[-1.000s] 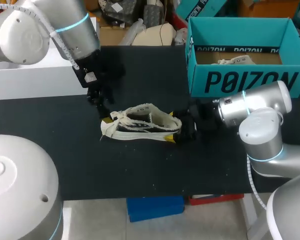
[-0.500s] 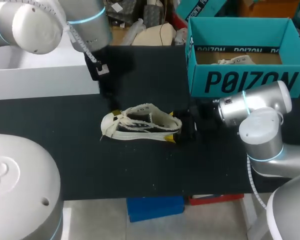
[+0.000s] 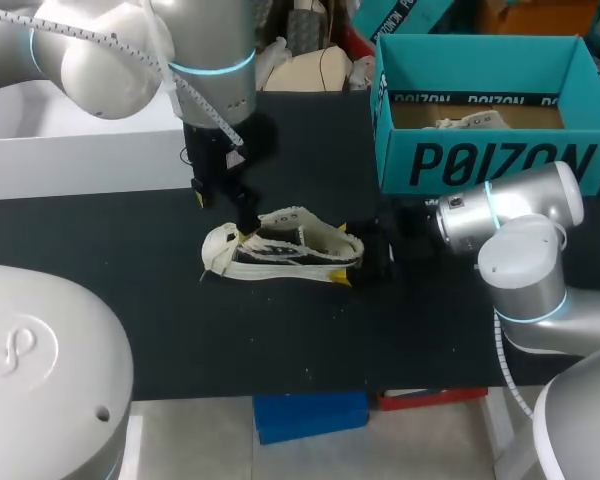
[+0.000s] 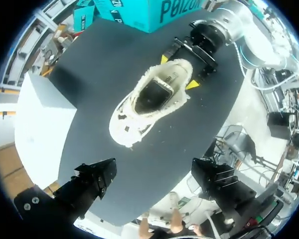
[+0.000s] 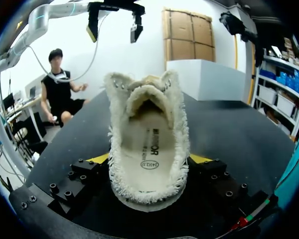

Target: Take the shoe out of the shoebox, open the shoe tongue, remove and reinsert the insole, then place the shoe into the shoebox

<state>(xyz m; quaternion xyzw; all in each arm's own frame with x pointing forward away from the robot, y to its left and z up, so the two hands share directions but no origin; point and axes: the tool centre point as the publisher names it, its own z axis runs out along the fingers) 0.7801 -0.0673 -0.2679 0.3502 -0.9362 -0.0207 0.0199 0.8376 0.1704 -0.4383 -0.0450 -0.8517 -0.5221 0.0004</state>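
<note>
Found the shoe (image 3: 280,247) already out of the shoebox (image 3: 500,160), standing on its sole on the black table (image 3: 280,340) near the box. Saw the right gripper (image 5: 148,159) clamped on the heel, a yellow tip against each side. Saw the left gripper (image 4: 154,174) spread wide and empty, hovering above the toe end. Saw the insole (image 5: 147,149) seated inside, so judged the first step done, the tongue about to be worked, and insole removal, refitting and reboxing all left.
</note>
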